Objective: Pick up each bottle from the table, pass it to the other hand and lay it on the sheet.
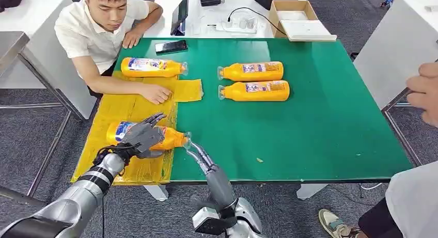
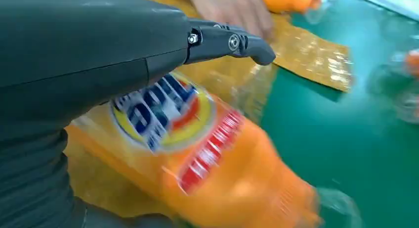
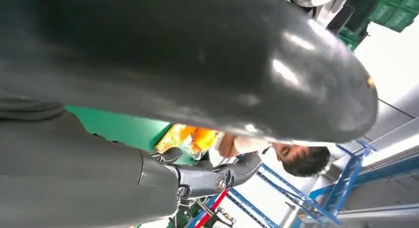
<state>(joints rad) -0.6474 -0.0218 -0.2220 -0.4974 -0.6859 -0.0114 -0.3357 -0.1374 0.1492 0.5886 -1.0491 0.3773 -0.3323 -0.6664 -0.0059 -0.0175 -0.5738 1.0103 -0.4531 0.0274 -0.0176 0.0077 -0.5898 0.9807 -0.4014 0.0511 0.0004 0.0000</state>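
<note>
An orange bottle (image 1: 170, 139) (image 2: 212, 163) lies on its side on the yellow sheet (image 1: 134, 106) (image 2: 306, 60), cap towards the green mat. My left hand (image 1: 142, 137) (image 2: 74, 65) hovers just over its labelled end with fingers (image 2: 232, 42) spread, not closed around it. My right hand (image 1: 199, 153) (image 3: 148, 65) reaches in from below, fingers straight and pointing at the cap, holding nothing. A second bottle (image 1: 153, 67) lies at the sheet's far end. Two more bottles (image 1: 251, 71) (image 1: 254, 91) lie side by side on the mat.
A seated person leans on the far left corner, one hand (image 1: 155, 93) (image 2: 232, 10) flat on the sheet. Another person's hand (image 1: 423, 91) shows at the right edge. A phone (image 1: 171, 46) lies at the mat's far edge, with a cardboard box (image 1: 294, 16) behind it.
</note>
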